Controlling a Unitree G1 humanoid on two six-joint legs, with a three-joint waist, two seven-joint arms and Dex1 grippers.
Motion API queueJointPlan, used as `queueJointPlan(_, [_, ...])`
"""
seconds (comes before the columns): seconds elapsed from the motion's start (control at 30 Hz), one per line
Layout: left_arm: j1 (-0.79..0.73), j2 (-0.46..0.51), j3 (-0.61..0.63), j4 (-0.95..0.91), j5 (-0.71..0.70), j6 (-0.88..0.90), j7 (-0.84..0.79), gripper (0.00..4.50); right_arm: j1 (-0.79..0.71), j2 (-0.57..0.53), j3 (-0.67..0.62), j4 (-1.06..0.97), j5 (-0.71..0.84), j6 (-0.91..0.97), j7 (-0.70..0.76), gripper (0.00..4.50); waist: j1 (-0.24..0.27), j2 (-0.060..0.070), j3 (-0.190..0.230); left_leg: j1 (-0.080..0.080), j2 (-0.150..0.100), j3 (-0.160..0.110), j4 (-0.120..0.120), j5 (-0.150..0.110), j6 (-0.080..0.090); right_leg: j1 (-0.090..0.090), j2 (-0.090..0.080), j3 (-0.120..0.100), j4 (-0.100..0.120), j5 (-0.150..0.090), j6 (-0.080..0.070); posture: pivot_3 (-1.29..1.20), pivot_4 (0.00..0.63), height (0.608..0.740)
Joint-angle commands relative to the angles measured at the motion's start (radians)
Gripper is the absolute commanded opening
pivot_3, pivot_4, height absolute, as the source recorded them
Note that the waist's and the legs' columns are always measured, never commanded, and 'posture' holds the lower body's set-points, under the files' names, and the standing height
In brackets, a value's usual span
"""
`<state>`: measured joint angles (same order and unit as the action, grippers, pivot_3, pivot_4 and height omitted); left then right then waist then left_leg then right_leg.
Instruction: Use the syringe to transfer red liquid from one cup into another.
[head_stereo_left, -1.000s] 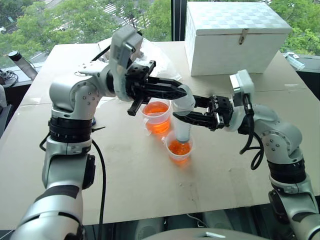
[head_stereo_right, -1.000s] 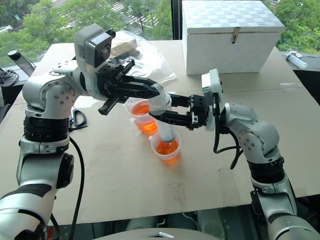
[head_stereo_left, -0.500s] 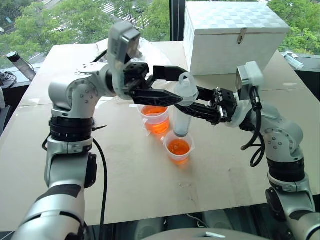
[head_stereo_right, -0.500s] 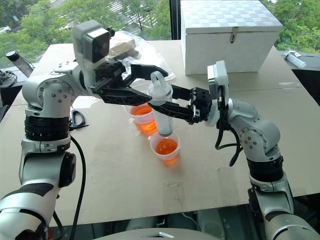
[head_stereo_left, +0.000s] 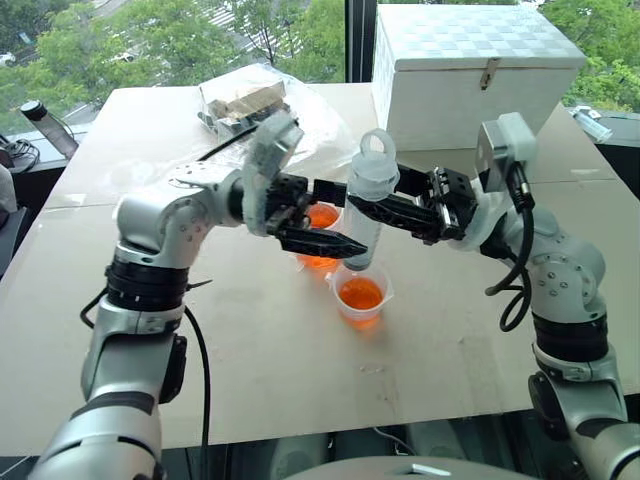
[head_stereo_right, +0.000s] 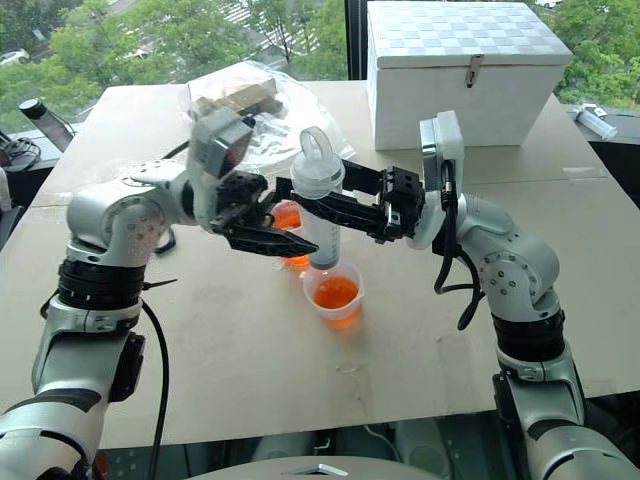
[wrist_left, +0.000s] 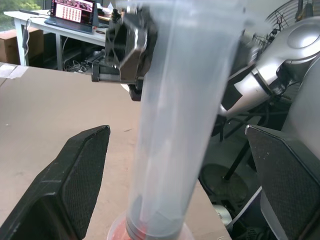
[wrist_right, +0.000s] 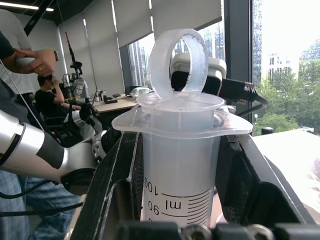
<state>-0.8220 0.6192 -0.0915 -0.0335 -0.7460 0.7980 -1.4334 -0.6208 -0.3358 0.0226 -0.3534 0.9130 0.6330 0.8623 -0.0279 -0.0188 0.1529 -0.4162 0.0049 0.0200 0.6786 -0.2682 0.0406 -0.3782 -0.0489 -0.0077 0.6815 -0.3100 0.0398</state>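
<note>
Over table (head_stereo_left: 250, 340), syringe (head_stereo_right: 322, 215) upright in right pincer (head_stereo_right: 300, 197).

Clear glossy plastic syringe (head_stereo_right: 322, 205) and cups, matt brown board tabletop (head_stereo_right: 250, 370), textured black fingers (wrist_left: 75, 175).

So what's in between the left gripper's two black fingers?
The syringe barrel stands in the gap, touching neither finger, as the left wrist view shows. The right gripper holds it.
</note>
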Motion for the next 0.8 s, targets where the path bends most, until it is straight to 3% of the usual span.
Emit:
queueJointPlan(0.03, [-0.030, -0.032, 0.005, -0.003, 0.016, -0.042, 0.025, 4.42, -0.016, -0.001, -0.011, -0.048, 0.026, 0.002, -0.007, 1.50, 0.000, 0.000, 0.000, 0.000, 0.000, 0.000, 0.000, 0.000, 0.000, 0.000, 0.000, 0.000, 0.000, 0.000, 0.000, 0.00, 0.150, 0.740])
queueJointPlan(0.13, [-0.027, -0.030, -0.012, 0.004, 0.037, -0.058, 0.005, 4.42, -0.015, -0.004, -0.016, -0.052, 0.022, 0.003, -0.012, 1.50, -0.005, 0.000, 0.000, 0.000, 0.000, 0.000, 0.000, 0.000, 0.000, 0.000, 0.000, 0.000, 0.000, 0.000, 0.000, 0.00, 0.150, 0.740])
queueJointPlan(0.23, [-0.035, -0.032, -0.009, 0.020, 0.034, -0.054, -0.003, 3.29, -0.012, -0.008, -0.018, -0.054, 0.023, 0.008, -0.018, 1.50, -0.006, 0.000, 0.000, 0.000, 0.000, 0.000, 0.000, 0.000, 0.000, 0.000, 0.000, 0.000, 0.000, 0.000, 0.000, 0.00, 0.150, 0.740])
queueJointPlan(0.33, [-0.040, -0.033, -0.007, 0.027, 0.036, -0.057, -0.007, 1.85, -0.011, -0.008, -0.019, -0.055, 0.029, 0.016, -0.028, 1.50, -0.005, 0.000, 0.000, 0.000, 0.000, 0.000, 0.000, 0.000, 0.000, 0.000, 0.000, 0.000, 0.000, 0.000, 0.000, 0.00, 0.150, 0.740])
queueJointPlan(0.37, [-0.041, -0.035, -0.005, 0.029, 0.035, -0.058, -0.004, 1.45, -0.010, -0.009, -0.019, -0.056, 0.030, 0.018, -0.029, 2.51, -0.005, 0.000, 0.000, 0.000, 0.000, 0.000, 0.000, 0.000, 0.000, 0.000, 0.000, 0.000, 0.000, 0.000, 0.000, 0.00, 0.150, 0.740])
queueJointPlan(0.5, [-0.039, -0.042, 0.003, 0.023, 0.021, -0.051, 0.010, 1.36, -0.008, -0.013, -0.026, -0.059, 0.028, 0.019, -0.039, 4.36, -0.005, 0.000, 0.000, 0.000, 0.000, 0.000, 0.000, 0.000, 0.000, 0.000, 0.000, 0.000, 0.000, 0.000, 0.000, 0.00, 0.150, 0.740])
queueJointPlan(0.7, [-0.040, -0.021, 0.051, -0.029, -0.011, -0.027, 0.048, 1.36, 0.002, -0.073, -0.067, -0.072, 0.065, 0.045, -0.013, 4.50, -0.004, 0.000, 0.000, 0.000, 0.000, 0.000, 0.000, 0.000, 0.000, 0.000, 0.000, 0.000, 0.000, 0.000, 0.000, 0.00, 0.150, 0.740])
queueJointPlan(0.8, [-0.048, 0.019, 0.144, -0.094, -0.076, 0.035, 0.124, 1.36, 0.028, -0.148, -0.114, -0.068, 0.082, 0.065, 0.001, 4.50, -0.004, 0.000, 0.000, 0.000, 0.000, 0.000, 0.000, 0.000, 0.000, 0.000, 0.000, 0.000, 0.000, 0.000, 0.000, 0.00, 0.150, 0.740])
